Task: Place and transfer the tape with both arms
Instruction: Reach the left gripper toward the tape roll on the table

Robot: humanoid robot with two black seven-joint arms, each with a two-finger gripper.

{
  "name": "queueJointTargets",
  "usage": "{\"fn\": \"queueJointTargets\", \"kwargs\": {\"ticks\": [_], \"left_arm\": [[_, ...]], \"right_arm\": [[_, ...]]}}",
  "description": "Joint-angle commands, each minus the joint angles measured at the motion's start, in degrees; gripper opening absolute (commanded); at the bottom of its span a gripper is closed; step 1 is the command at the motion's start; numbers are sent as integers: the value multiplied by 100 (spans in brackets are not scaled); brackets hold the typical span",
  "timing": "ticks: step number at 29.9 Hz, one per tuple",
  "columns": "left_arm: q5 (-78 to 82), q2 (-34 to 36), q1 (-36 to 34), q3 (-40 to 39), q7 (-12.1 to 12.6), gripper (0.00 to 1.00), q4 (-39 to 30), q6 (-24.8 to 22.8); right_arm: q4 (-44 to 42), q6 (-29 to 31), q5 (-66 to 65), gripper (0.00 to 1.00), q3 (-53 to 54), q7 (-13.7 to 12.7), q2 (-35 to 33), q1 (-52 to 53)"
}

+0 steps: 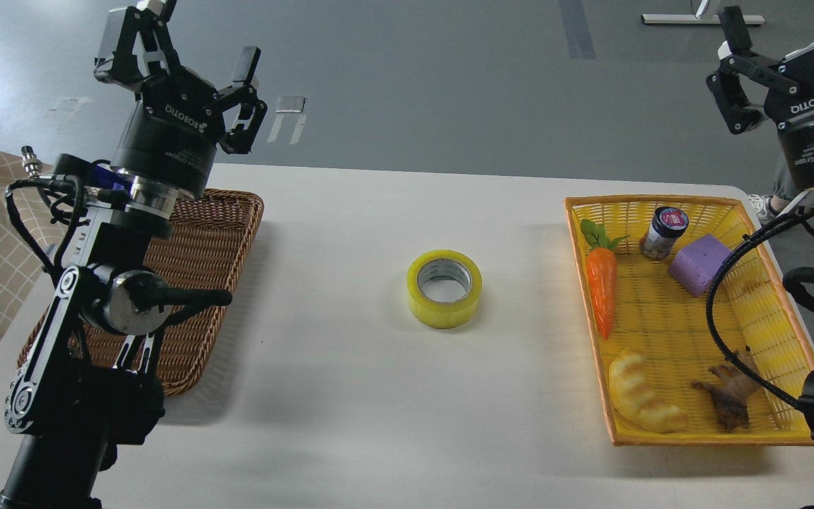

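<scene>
Operator: While both arms are raised off the white tabletop (350, 424), report the condition of each gripper.

Technician: Left black two-finger gripper (195, 60): fingers spread wide, nothing between them, no contact with any object. It stands high above the far end of the brown woven wicker tray (216, 247). Right black two-finger gripper (753, 67): one finger is clear at the upper right; the other runs to the frame edge. I cannot tell how wide it stands. Nothing is visible in it.

Operator: Location of the task object?

Technician: The wide roll of translucent yellow packing tape with a grey core (444, 288) lies flat, hole upward, near the table centre, between the two trays and well apart from both. Neither gripper touches it.

Operator: Edges and free room?

Technician: Bare tabletop surrounds the roll on all sides. The wicker tray sits at the left edge, partly hidden by the left arm. The yellow plastic mesh basket (661, 206) sits at the right edge; it holds an orange toy carrot (602, 290), a small dark-lidded jar (663, 232), a purple block (699, 263), a pale ridged croissant toy (641, 392) and a brown figure (728, 396). A black cable (721, 283) of the right arm loops over the basket's right side.
</scene>
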Motion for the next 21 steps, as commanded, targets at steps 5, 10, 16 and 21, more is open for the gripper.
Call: {"fn": "queueJointTargets", "kwargs": {"ticks": [5,10,16,21], "left_arm": [[-481,-96,432,-15,-99,98,-18,-1022],[-536,-122,511,81,-90,98,-26,-1085],[-212,-148,362,494,-3,98,-61,-234],[807,-8,-332,1697,252,98,-220,1418]], "right_arm": [[-29,0,-7,100,-148,-33,-12,-9],[-82,0,-16,100,-157,-34,-48,-9],[-117,0,-16,100,-166,-42,-48,0],[-117,0,-16,100,-157,-51,-56,26]]}}
